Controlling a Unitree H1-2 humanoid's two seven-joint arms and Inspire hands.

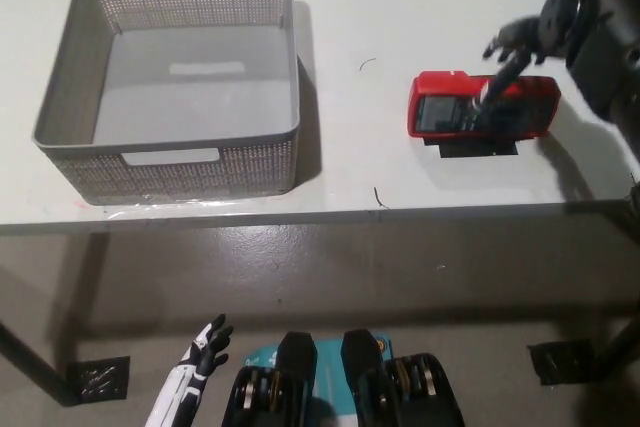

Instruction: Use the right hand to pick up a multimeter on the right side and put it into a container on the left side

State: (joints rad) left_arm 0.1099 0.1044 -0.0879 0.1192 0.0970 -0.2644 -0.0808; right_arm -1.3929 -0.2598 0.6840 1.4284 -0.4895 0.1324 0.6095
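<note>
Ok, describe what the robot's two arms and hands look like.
The right hand is black with slim, segmented fingers, on a bulky dark grey-black right arm. The left hand is white with black at the fingertips and joints, on a slim white forearm.

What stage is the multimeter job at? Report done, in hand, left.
Done: nothing delivered; the grey container on the left holds no multimeter. In hand: the black right robot hand is over the red multimeter, fingers spread, not closed on it; it lies flat on the table. Left: grasp, lift, carry across, release. The white left robot hand hangs below the table edge.
</note>
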